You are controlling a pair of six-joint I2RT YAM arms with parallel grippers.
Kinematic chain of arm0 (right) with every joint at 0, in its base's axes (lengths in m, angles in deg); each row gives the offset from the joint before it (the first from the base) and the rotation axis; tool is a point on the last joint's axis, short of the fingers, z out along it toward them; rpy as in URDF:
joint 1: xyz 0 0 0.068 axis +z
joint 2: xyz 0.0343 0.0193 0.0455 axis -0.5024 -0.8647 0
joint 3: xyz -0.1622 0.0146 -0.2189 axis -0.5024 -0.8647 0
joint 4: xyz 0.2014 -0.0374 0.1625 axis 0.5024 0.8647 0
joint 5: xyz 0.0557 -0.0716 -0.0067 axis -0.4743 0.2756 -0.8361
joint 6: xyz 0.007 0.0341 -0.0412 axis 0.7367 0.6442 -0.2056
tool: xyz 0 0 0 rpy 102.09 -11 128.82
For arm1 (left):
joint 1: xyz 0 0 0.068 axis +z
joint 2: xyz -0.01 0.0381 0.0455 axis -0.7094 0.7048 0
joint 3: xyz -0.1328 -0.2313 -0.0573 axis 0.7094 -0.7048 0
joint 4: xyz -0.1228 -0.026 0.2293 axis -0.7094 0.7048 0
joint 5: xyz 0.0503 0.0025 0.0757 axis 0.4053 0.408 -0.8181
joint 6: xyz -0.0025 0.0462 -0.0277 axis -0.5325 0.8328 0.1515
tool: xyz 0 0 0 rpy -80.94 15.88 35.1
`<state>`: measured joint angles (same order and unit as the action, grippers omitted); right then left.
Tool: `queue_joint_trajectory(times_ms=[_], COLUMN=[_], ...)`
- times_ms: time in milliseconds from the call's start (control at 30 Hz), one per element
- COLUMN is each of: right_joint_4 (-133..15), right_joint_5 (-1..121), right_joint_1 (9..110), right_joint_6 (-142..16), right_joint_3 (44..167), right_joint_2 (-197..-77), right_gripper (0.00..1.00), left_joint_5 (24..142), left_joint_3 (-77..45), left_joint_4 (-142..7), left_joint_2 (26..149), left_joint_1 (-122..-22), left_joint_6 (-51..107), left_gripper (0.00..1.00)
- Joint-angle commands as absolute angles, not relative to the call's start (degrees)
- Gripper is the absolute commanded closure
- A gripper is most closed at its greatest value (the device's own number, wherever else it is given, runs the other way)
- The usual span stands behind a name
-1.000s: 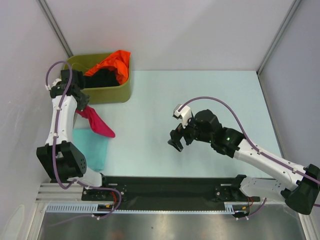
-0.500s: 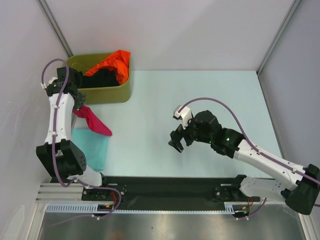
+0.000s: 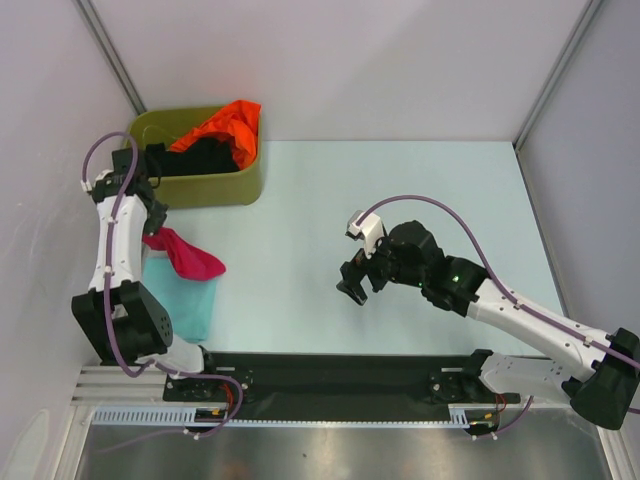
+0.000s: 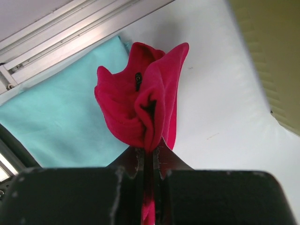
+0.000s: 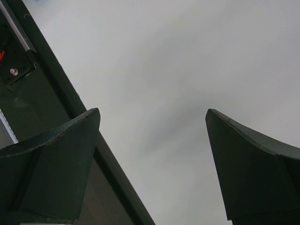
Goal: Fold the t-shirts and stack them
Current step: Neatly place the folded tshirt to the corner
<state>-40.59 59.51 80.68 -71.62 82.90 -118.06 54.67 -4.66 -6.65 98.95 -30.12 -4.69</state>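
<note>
Smooth pale table [image 3: 400, 190], soft crimson t-shirt [image 4: 140, 108] bunched in left gripper [image 4: 149, 152]

Pale table [image 3: 400, 185]: teal shirt [image 3: 190, 305] near-left, prob. folded; olive tub [image 3: 215, 187] far-left.

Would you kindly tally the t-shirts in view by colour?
red shirt: 1
teal shirt: 1
orange shirt: 1
black shirt: 1
Total: 4
</note>
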Motion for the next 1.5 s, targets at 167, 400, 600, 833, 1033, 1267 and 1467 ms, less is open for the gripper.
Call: queue_joint_trajectory(times_ms=[167, 400, 600, 833, 1033, 1267, 1467], right_joint_4=[-41.16, -40.81, -40.64, -40.63, -40.64, -40.2, -40.55], right_joint_5=[58.84, 58.93, 58.75, 58.67, 58.67, 58.76, 58.49], right_joint_1=[81.13, 81.22, 81.22, 81.4, 81.48, 81.4, 81.48], right_joint_6=[-70.9, -71.07, -70.9, -70.81, -70.81, -70.81, -70.81], right_joint_3=[82.84, 82.84, 82.58, 82.31, 81.96, 81.35, 81.61], right_joint_2=[-117.45, -117.45, -117.54, -117.45, -117.63, -117.1, -117.36], right_gripper=[0.0, 0.0, 0.0, 0.0, 0.0, 0.0, 0.0], left_joint_5=[52.58, 52.31, 52.75, 52.49, 52.14, 50.56, 53.53], left_joint_3=[-5.87, -8.07, -8.77, -7.02, -7.89, -8.86, -16.06], left_joint_4=[-7.82, -8.17, -9.23, -9.84, -9.84, -9.93, -9.93], left_joint_2=[94.27, 92.96, 92.69, 92.95, 92.34, 91.38, 89.09], left_joint_1=[-27.79, -26.12, -24.8, -24.01, -23.66, -23.31, -20.85], left_joint_6=[-1.35, 0.23, 2.34, 5.06, 5.68, 7.0, 3.75], left_gripper=[1.0, 1.0, 1.0, 1.0, 0.99, 1.0, 1.0])
